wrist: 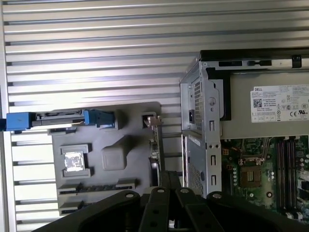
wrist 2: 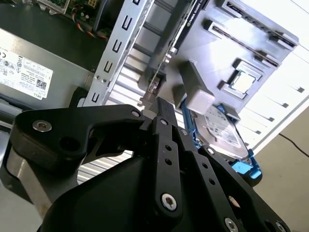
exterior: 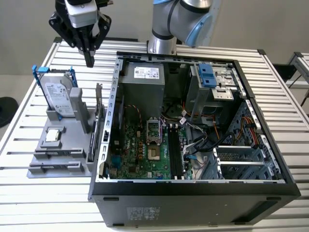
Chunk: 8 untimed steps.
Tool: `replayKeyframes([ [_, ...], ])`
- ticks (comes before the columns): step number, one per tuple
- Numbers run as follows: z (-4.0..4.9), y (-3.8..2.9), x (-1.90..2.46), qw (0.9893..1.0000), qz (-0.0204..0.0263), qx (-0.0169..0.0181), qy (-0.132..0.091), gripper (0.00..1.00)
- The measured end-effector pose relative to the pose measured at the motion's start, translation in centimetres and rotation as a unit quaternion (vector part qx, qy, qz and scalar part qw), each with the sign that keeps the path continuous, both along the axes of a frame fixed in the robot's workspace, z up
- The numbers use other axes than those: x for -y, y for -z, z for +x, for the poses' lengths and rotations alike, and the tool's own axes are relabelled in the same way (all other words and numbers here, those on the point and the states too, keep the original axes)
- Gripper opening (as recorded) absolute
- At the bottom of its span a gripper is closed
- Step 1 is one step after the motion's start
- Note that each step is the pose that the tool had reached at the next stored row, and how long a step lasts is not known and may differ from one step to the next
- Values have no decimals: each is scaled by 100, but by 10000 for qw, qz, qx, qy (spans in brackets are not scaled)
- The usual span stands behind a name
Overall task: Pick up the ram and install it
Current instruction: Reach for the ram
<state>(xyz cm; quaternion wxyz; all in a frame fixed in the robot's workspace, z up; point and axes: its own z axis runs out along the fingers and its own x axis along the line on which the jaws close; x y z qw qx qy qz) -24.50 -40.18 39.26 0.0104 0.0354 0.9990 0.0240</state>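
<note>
gripper (exterior: 89,61) fingers together, holding nothing. it hangs above the tray (exterior: 70,145), over the upright card (exterior: 99,104).

Arm (exterior: 179,19) cut by exterior view's top edge; second wrist view: gripper (wrist 2: 158,101) hides part of hard drive (wrist 2: 222,131).
</note>
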Motion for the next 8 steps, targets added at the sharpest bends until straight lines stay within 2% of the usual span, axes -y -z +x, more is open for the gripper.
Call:
replayKeyframes([
  [8, -25, 0, 1, 10000, 0, 0, 0, 0],
])
